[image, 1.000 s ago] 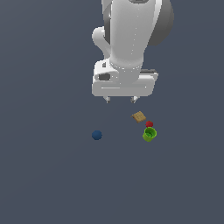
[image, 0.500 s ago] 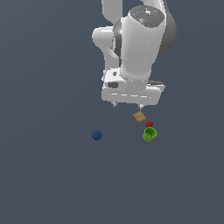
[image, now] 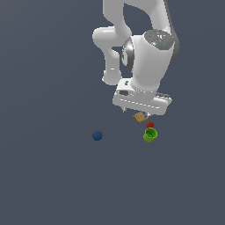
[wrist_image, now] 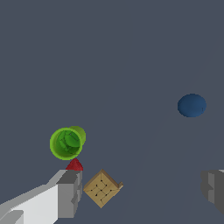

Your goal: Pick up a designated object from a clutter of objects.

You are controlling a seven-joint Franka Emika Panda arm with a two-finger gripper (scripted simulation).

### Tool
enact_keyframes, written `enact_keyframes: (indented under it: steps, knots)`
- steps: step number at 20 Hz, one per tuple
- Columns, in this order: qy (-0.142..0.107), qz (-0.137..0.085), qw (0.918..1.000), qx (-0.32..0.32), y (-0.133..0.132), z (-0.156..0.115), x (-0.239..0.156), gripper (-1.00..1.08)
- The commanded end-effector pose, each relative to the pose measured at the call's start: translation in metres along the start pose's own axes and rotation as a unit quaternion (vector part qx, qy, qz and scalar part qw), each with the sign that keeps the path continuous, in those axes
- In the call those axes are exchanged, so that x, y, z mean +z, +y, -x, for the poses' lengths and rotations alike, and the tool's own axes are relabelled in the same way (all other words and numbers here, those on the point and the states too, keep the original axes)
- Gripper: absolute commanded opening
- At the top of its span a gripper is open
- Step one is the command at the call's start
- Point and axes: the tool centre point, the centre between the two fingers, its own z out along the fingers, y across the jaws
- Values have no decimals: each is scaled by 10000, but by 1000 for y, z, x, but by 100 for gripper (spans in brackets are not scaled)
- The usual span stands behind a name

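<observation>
One red lump point(wrist_image: 74, 165), one green cup point(wrist_image: 66, 142), one blue ball point(wrist_image: 191, 105)

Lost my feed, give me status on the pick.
Gripper open, empty. Red lump beside one fingertip, not between them. Green cup and tan block crowd it.

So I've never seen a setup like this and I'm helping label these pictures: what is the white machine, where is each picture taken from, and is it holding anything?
These are simulator renders. The white machine is a robot arm, seen from an outside camera. The other picture comes from a camera on its wrist, looking down past the gripper, whose fingers stand apart and hold nothing. On the grey floor lie a blue ball, a green cup, a flat tan block and a small dark-red lump beside the cup.
</observation>
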Motion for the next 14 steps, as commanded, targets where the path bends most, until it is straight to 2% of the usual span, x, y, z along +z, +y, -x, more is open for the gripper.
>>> enact_keyframes:
  steps: [1,7,14]
  knots:
    - [10,-8,9997,237,-9,4,10,100]
    - [28,-28,9969,787,-29,15,35,100]
    - [42,-58,9897,1426,-52,31,63,100]
